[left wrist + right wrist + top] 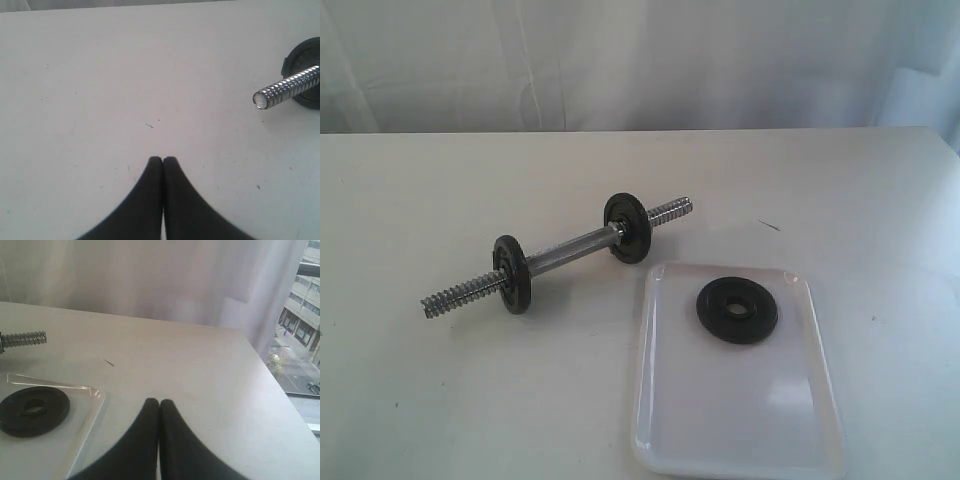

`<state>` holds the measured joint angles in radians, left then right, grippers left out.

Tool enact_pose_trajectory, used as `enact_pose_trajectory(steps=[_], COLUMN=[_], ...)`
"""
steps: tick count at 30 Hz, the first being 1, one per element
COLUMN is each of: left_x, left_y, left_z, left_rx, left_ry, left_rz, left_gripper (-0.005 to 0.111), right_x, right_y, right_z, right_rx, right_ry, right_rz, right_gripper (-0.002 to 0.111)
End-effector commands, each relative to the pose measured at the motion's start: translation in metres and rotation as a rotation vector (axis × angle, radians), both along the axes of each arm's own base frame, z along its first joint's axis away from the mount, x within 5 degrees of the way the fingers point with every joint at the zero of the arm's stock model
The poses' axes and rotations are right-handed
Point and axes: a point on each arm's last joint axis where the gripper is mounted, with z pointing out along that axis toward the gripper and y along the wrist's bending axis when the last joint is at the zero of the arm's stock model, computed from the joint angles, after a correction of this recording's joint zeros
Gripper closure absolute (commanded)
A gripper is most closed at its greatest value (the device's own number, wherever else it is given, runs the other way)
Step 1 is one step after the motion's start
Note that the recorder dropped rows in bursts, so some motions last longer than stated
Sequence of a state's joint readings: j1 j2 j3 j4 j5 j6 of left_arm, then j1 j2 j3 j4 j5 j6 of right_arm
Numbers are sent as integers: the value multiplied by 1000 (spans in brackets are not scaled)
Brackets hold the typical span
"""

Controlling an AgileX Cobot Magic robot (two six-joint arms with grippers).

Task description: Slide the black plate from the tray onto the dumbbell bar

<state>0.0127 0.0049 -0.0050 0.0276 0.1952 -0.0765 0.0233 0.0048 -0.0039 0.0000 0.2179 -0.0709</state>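
The black plate [737,311] lies flat near the far end of the white tray [740,420], and it also shows in the right wrist view as the black plate [33,410] on the tray [75,430]. The dumbbell bar [565,256] lies diagonally on the table left of the tray, with two black discs on it and threaded ends bare. One threaded end of the bar [287,89] shows in the left wrist view. My left gripper [162,159] is shut over bare table. My right gripper [159,401] is shut, beside the tray. Neither gripper appears in the exterior view.
A white table [440,400] carries everything, with a pale curtain [620,60] behind it. The table's edge [280,405] runs close to the right gripper, with a window beyond.
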Motion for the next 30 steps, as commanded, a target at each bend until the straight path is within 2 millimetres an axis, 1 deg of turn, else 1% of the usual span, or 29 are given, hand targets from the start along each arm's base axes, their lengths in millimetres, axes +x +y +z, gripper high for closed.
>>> enact_pose_trajectory(steps=[1,2,4,6,8,9,10,11,13,19,23,26,28,30], left_x=[1,3,4,4,2,-1,-5,-9,-15,-23,-17,-5,8,24], left_y=[-1,-2,-2,-2,-2,-3,-4,-5,-6,-9,-10,-10,-10,-11], left_z=[4,9,18,21,37,51,64,77,94,136,160,179,190,199], left_rx=[-55,-143,-265,-317,-335,-354,-390,-391,-378,-270,-225,-220,-225,-246], left_ry=[-58,-117,-211,-241,-266,-281,-274,-274,-276,-208,-189,-173,-144,-97], left_rz=[2,16,37,45,37,30,24,13,-3,-44,-57,-61,-59,-62], left_gripper=[107,107,107,107,107,107,107,107,107,107,107,107,107,107], right_x=[0,0,1,0,-1,-1,-3,-4,-6,-15,-24,-34,-40,-42], right_y=[0,0,0,0,0,0,0,0,0,0,0,0,-1,-1], right_z=[2,6,13,22,29,30,36,42,51,77,96,113,122,131], right_rx=[-3,-2,0,62,126,149,177,203,210,226,225,225,223,221], right_ry=[-37,-78,-156,-259,-331,-335,-343,-346,-351,-327,-289,-290,-281,-244], right_rz=[6,6,6,5,8,10,11,13,14,14,11,12,10,7], right_gripper=[108,108,108,108,108,108,108,108,108,108,108,108,108,108])
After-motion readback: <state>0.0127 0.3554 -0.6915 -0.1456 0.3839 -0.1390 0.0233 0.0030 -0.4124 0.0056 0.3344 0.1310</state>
